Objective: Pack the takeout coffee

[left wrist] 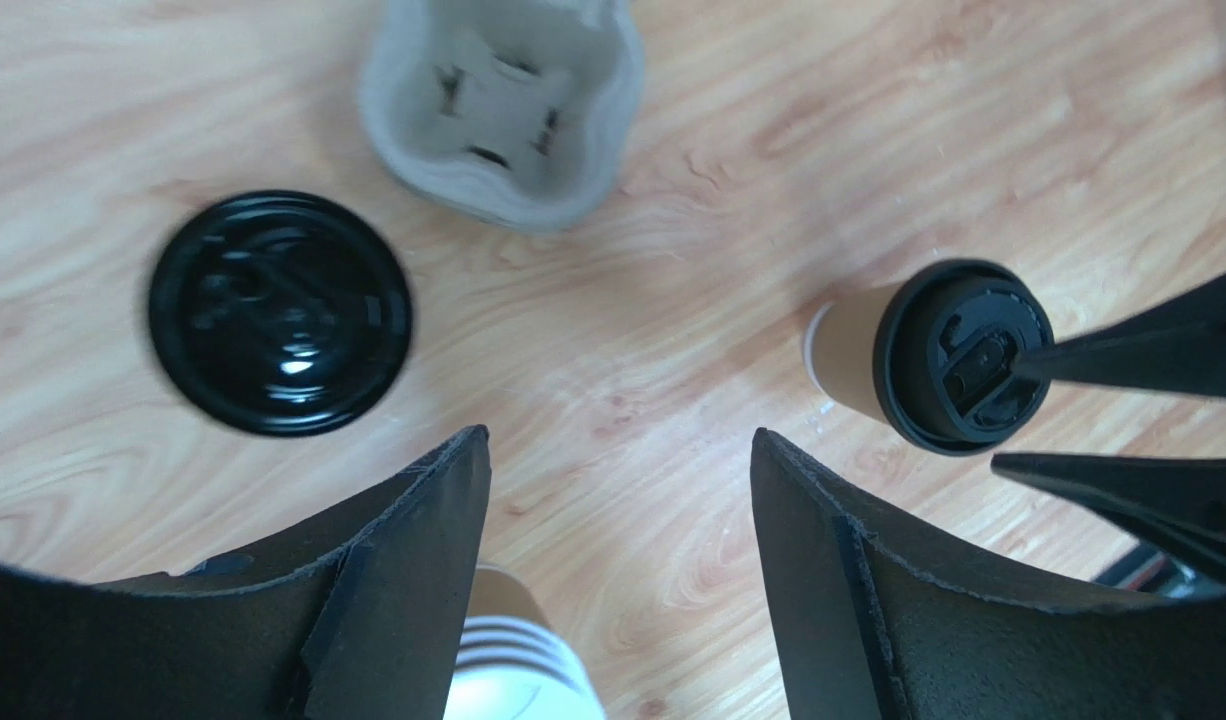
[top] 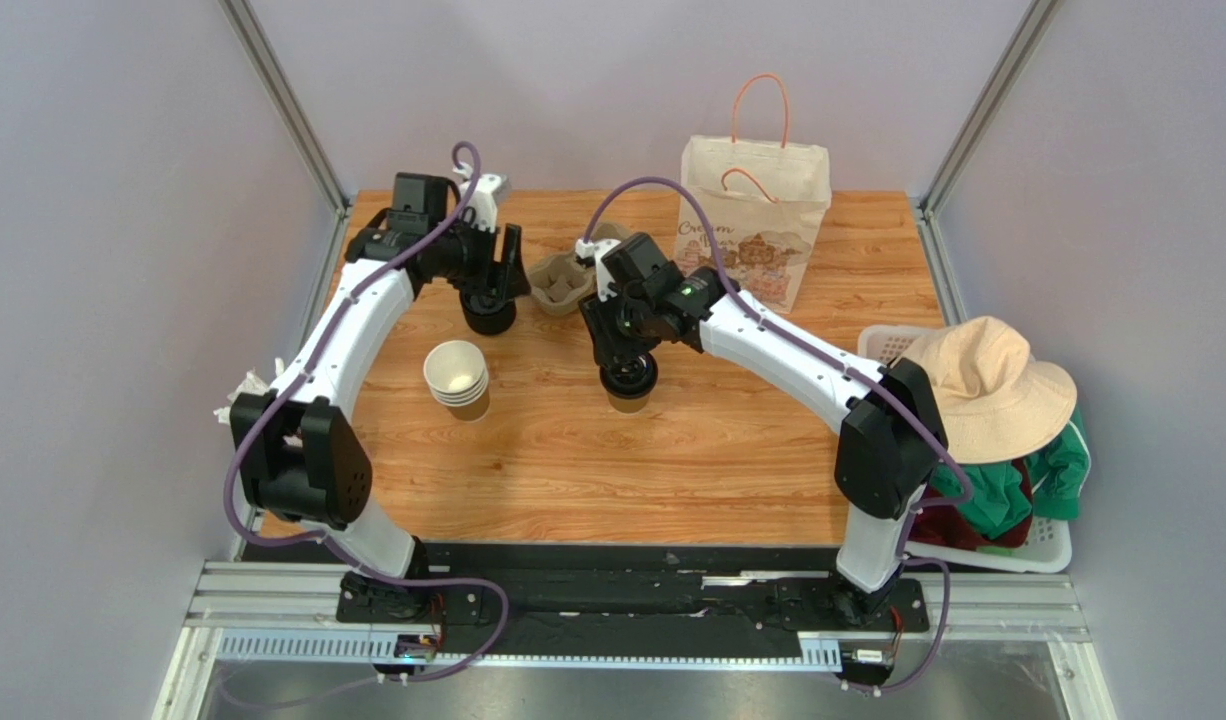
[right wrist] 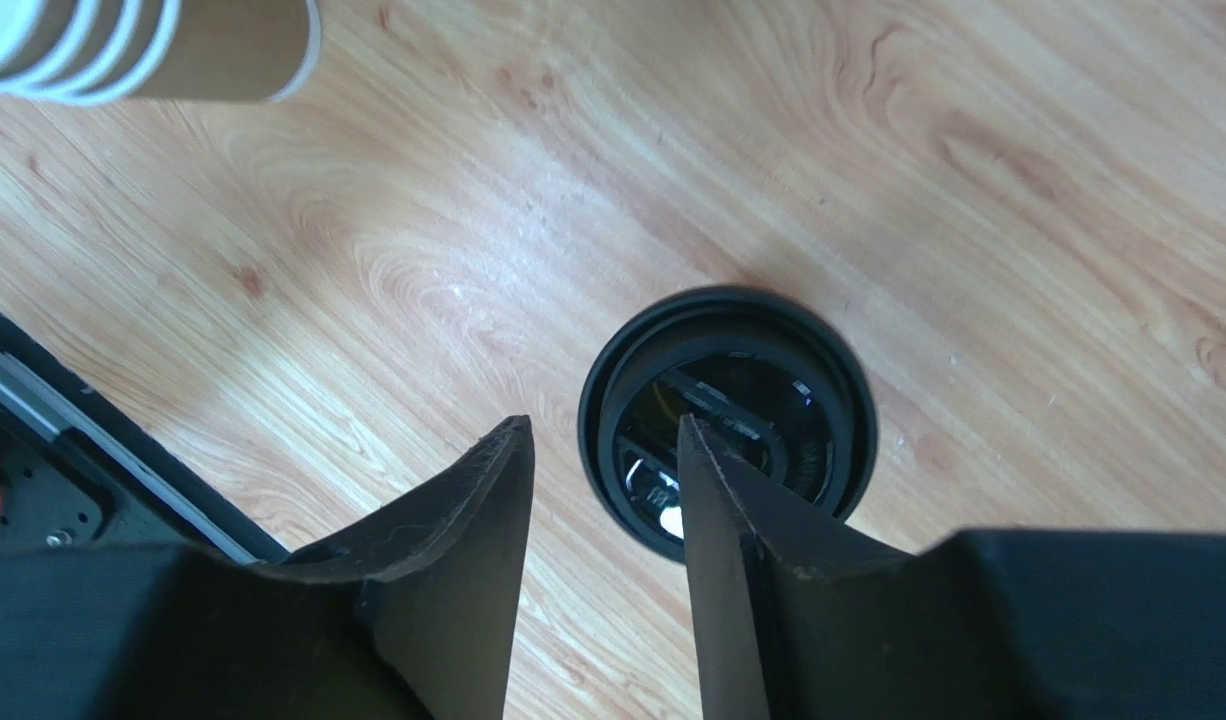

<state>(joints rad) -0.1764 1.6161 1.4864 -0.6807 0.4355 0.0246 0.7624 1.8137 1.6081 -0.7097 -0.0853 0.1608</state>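
The takeout coffee point(left wrist: 950, 356), a brown paper cup with a black sip lid point(right wrist: 754, 398), stands upright mid-table point(top: 630, 387). My right gripper point(right wrist: 604, 423) hangs right over it point(top: 627, 360). Its jaws are part-way apart and straddle the lid's near rim: one finger lies over the lid top, the other outside the cup. I see no grip. My left gripper point(left wrist: 619, 437) is open over bare wood with nothing between its fingers, hovering by the black lid stack point(left wrist: 281, 311) at the back left point(top: 489, 308).
A grey pulp cup carrier point(top: 562, 282) lies between the two grippers. A stack of lidless brown cups point(top: 457, 375) stands left of centre. At the back stands a paper bag point(top: 754, 210) with orange handles. A white basket point(top: 1032, 548) with a hat and clothes sits at the right edge.
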